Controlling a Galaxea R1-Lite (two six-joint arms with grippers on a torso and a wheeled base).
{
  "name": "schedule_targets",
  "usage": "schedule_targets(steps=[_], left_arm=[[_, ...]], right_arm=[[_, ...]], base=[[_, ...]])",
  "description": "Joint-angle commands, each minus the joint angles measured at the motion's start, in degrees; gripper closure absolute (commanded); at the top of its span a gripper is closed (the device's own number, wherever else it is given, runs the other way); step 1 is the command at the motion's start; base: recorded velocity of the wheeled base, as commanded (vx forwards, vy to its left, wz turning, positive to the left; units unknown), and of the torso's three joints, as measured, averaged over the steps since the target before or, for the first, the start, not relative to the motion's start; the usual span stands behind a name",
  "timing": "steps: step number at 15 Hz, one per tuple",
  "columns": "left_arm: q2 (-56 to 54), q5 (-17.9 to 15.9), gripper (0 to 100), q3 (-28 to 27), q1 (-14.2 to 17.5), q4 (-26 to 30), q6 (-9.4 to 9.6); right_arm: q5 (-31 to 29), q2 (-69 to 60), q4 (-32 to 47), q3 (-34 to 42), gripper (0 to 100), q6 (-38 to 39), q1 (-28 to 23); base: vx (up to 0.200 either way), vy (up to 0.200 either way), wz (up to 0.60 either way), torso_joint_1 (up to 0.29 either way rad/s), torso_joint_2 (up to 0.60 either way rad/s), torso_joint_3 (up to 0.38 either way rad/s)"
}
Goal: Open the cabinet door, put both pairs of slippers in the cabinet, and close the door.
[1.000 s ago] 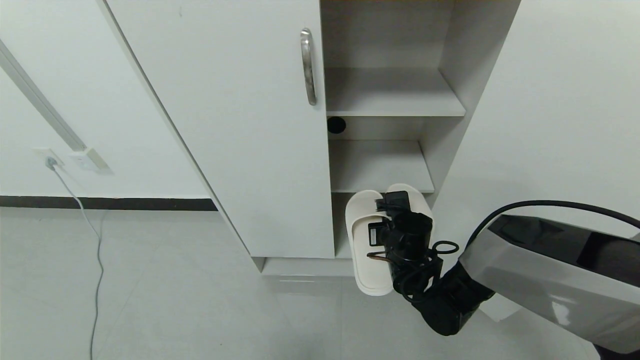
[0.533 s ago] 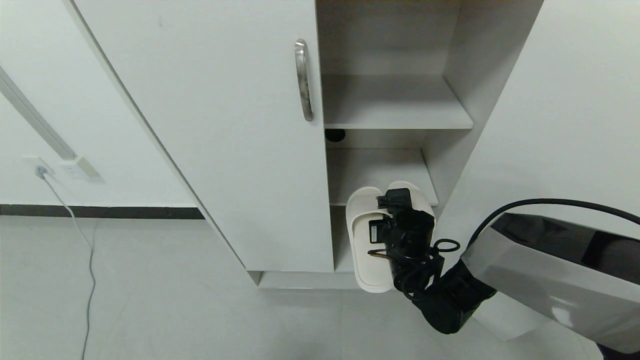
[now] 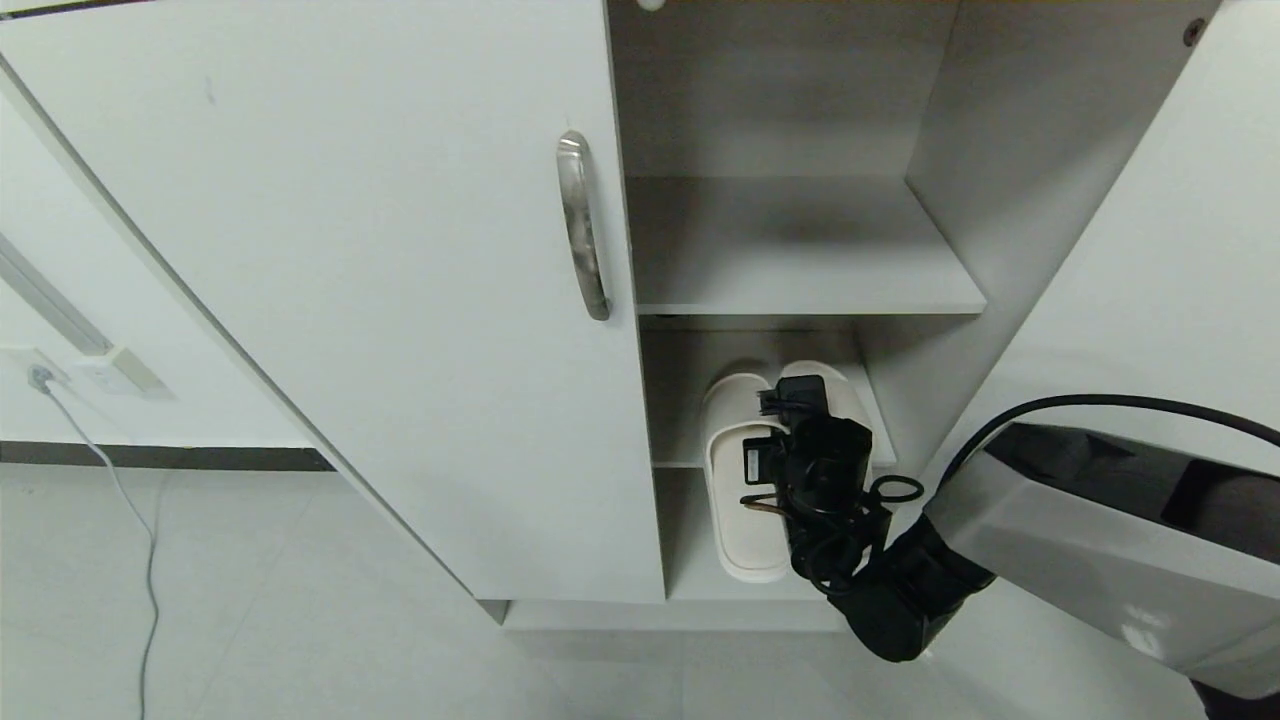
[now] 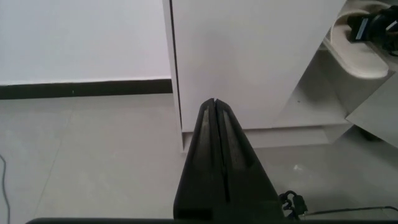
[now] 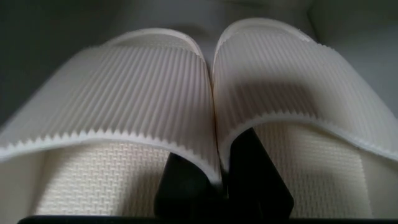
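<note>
Slippers (image 3: pixel 742 490) now over cabinet shelf (image 3: pixel 672 420) after rolling closer, nearly placeable; R fingers (image 5: pixel 186 190) clamped on them, L fingers (image 4: pixel 204 149) together.

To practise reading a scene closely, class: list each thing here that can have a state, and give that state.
left cabinet door: shut.
right cabinet door: swung open.
slippers: gripped as a pair, toes over a lower shelf, heels sticking out.
right gripper: jaws shut on the slippers.
left gripper: jaws shut, holding nothing.
cable plug: plugged in.
</note>
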Motion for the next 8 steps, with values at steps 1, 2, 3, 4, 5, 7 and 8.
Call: schedule_targets(steps=[1,2,3,4,5,7,8], left_arm=[[0.1,-0.1,100,0.0,0.0,0.0,0.02],[0.1,0.0,100,0.0,0.0,0.0,0.02],[0.1,-0.1,100,0.0,0.0,0.0,0.02],[0.1,-0.1,100,0.0,0.0,0.0,0.02],[0.1,-0.1,100,0.0,0.0,0.0,0.02],[0.1,0.0,100,0.0,0.0,0.0,0.02],[0.1,0.0,100,0.0,0.0,0.0,0.02]], right_arm=[[0.0,0.3,0.1,-0.3,100,0.0,-0.1],[0.0,1.0,0.1,-1.3,100,0.0,-0.4],[0.0,1.8,1.1,-3.2,100,0.0,-0.8],[0.1,2.6,3.1,-5.4,100,0.2,-1.6],[0.1,3.6,4.9,-7.7,100,0.2,-2.4],[0.1,5.7,7.3,-13.5,100,0.2,-3.6],[0.3,6.1,9.3,-15.9,100,0.2,-3.8]], base=[[0.0,0.0,0.0,0.0,0.0,0.0],[0.0,0.0,0.0,0.0,0.0,0.0],[0.0,0.0,0.0,0.0,0.0,0.0],[0.0,0.0,0.0,0.0,0.0,0.0],[0.0,0.0,0.0,0.0,0.0,0.0],[0.0,0.0,0.0,0.0,0.0,0.0],[0.0,0.0,0.0,0.0,0.0,0.0]])
